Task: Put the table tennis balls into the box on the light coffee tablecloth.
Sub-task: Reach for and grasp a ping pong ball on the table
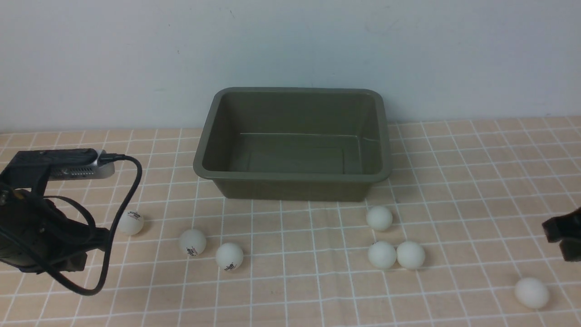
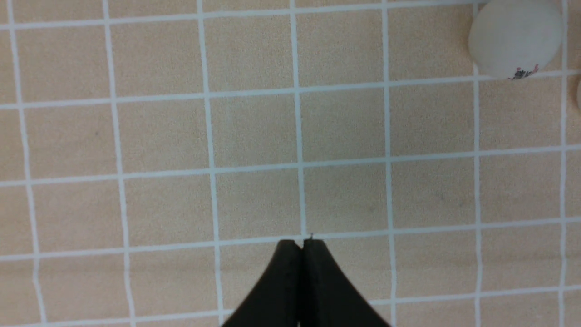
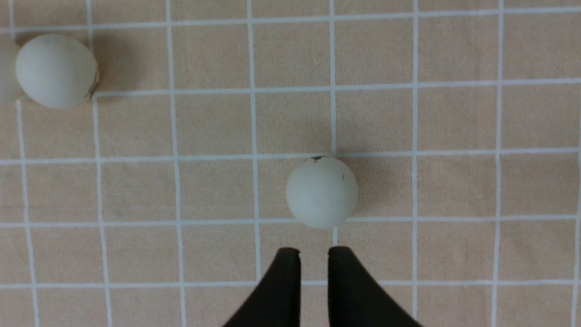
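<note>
The dark olive-green box [image 1: 292,175] stands empty at the back middle of the light coffee tablecloth [image 1: 299,290]. Several white table tennis balls lie in front of it: three on the left [image 1: 131,223] [image 1: 192,242] [image 1: 229,256], three right of centre [image 1: 379,218] [image 1: 381,255] [image 1: 411,255], and one far right [image 1: 531,293]. My left gripper [image 2: 302,240] is shut and empty over bare cloth, with a logo ball [image 2: 515,38] well off to one side. My right gripper [image 3: 314,249] stands slightly open, holding nothing, its tips still well above a ball [image 3: 321,192].
The left arm [image 1: 41,236] with its looping black cable [image 1: 131,181] sits low at the left edge. The right arm [image 1: 565,236] just shows at the right edge. A plain wall rises behind the box. Another ball [image 3: 56,71] lies farther off in the right wrist view.
</note>
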